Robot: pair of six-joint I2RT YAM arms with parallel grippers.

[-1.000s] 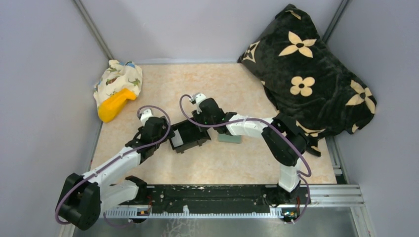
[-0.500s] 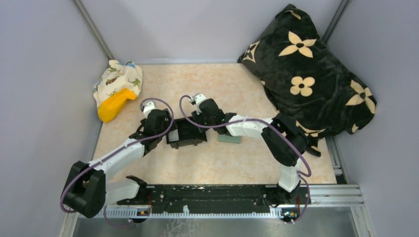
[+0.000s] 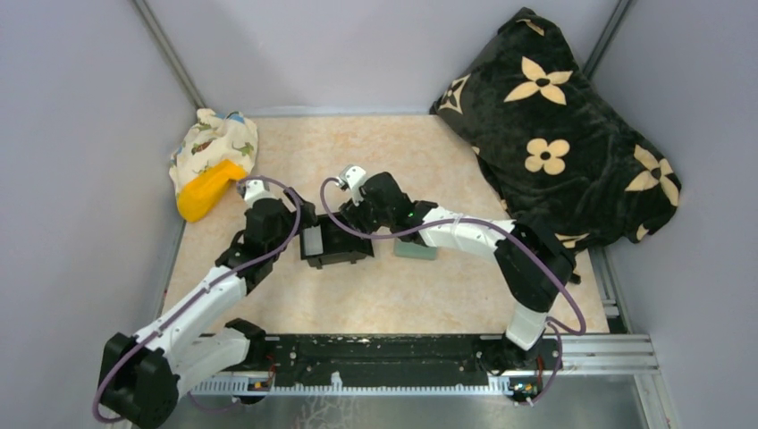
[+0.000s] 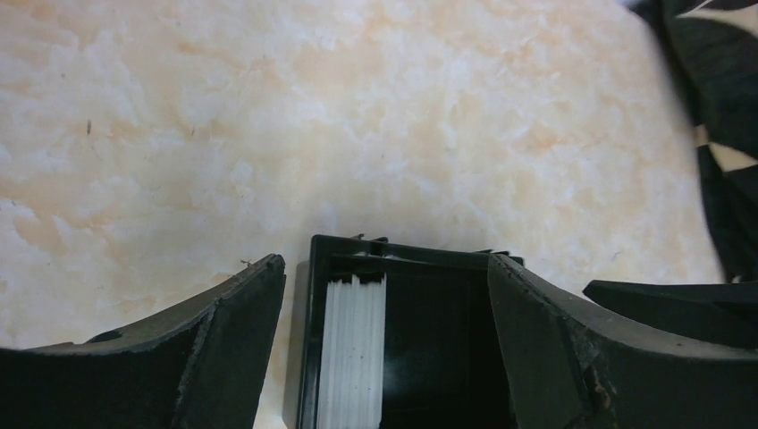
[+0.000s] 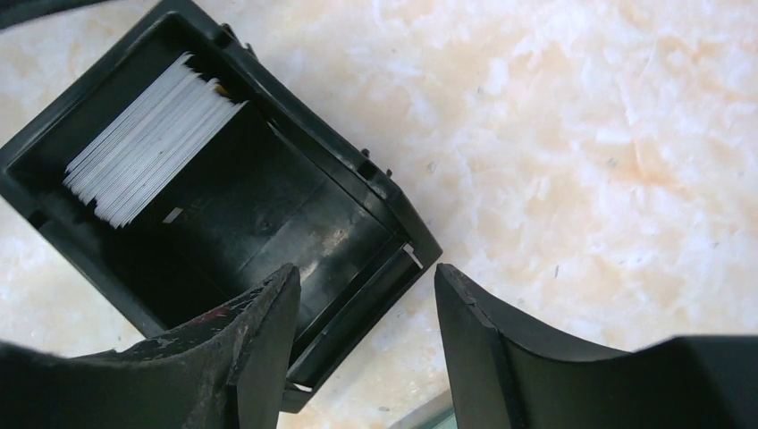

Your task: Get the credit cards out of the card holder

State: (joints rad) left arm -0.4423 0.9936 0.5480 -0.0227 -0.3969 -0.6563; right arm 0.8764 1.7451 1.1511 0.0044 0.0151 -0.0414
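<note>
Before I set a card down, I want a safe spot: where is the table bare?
Bare: far middle between the patterned cloth and black blanket; near strip by the rail. Crowded: centre, where left pincer and right pincer flank the black box beside the green wallet.

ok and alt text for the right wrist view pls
An open black plastic box holds a stack of thin white cards, seen edge-on, at its upper-left end. The right gripper, its two dark fingers spread open, straddles the box's near wall from the bottom of the frame, over a peach marbled table.
</note>
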